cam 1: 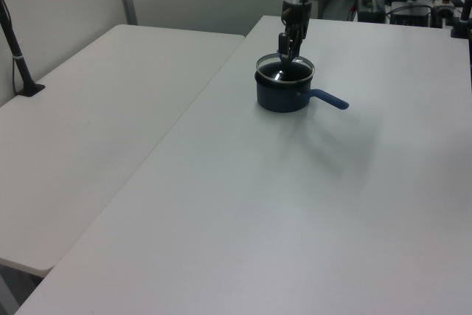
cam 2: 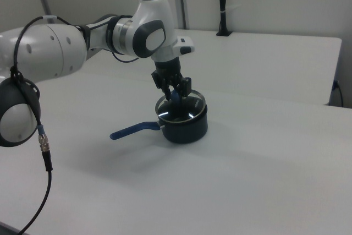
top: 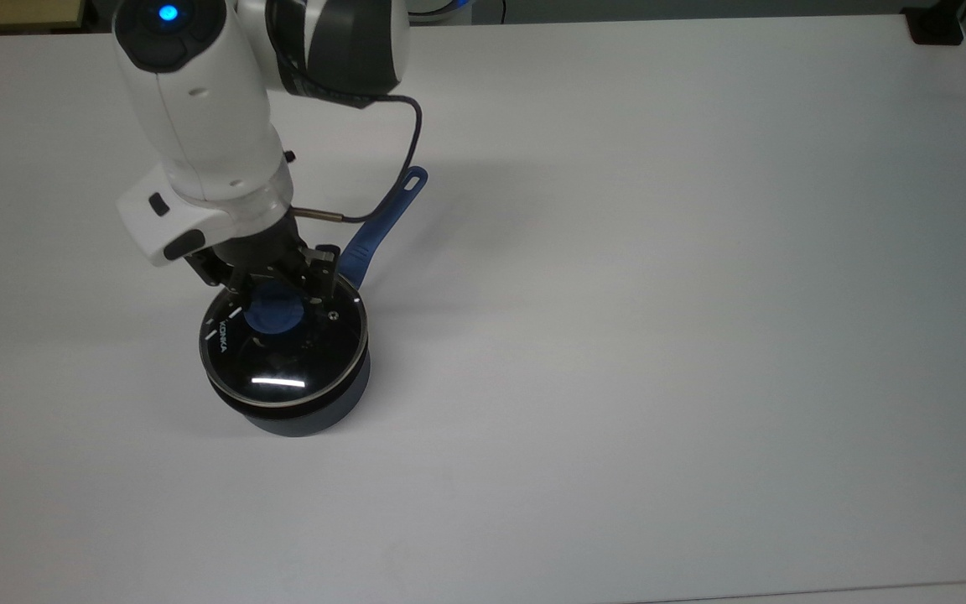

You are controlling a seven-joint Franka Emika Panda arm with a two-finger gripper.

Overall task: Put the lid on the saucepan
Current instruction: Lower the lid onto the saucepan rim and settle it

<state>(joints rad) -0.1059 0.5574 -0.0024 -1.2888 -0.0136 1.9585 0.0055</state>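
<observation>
The small black saucepan [top: 315, 419] stands on the white table, its long blue handle [top: 382, 220] pointing to the top view's upper right. The clear glass lid [top: 290, 369] with a metal rim lies over the pan's mouth, nearly centred; whether it rests on the rim I cannot tell. My gripper [top: 275, 295] is shut on the lid's blue knob [top: 273, 317] from above. From the side I see the saucepan [cam 1: 280, 98], lid [cam 1: 295, 73] and gripper [cam 1: 285, 48]; in the right view the lid [cam 2: 186, 111] looks slightly tilted above the saucepan [cam 2: 187, 130], held by the gripper [cam 2: 176, 93].
The white table [top: 659, 335] stretches wide to the top view's right. A second table [cam 1: 96, 108] adjoins at the left view's left, with a black post [cam 1: 18, 57] on it. A cable [cam 2: 45, 147] hangs from the arm.
</observation>
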